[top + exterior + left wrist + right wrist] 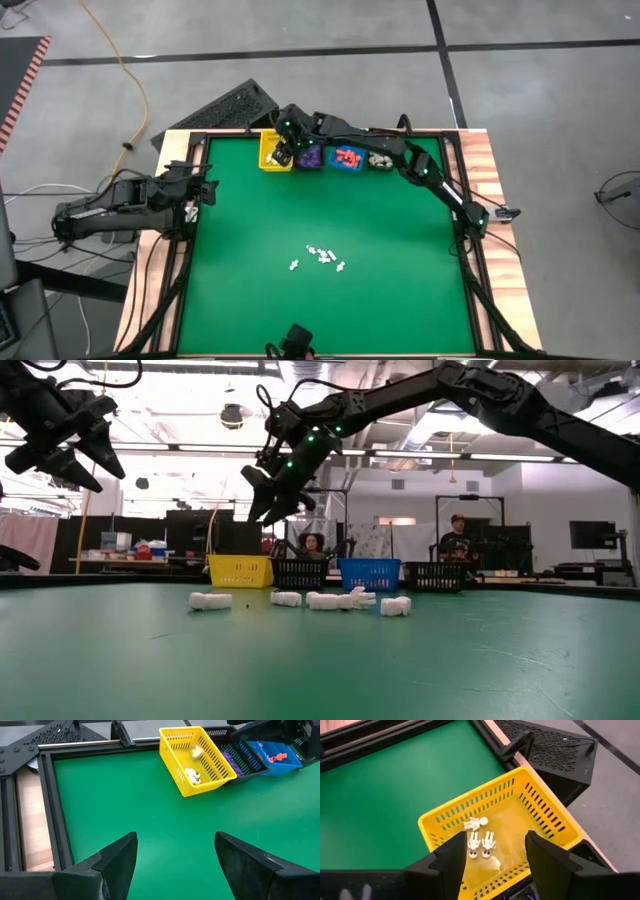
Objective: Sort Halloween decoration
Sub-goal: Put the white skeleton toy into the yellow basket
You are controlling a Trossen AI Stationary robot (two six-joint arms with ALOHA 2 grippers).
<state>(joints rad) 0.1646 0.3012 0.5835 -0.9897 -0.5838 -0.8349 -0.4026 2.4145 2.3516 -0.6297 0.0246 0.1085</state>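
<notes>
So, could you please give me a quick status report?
Right tool open above yellow plastic basket; left tool open, idle. Small white figurines remain mid-table. Nothing obstructing.

Probably a lab: ceiling strip lights (200, 448), seated people (312, 546).

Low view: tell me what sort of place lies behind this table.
Probably a large open workshop or robotics lab: a high ceiling with strip lights, other workstations with dark monitor screens, and seated people working behind the row of small plastic bins.
</notes>
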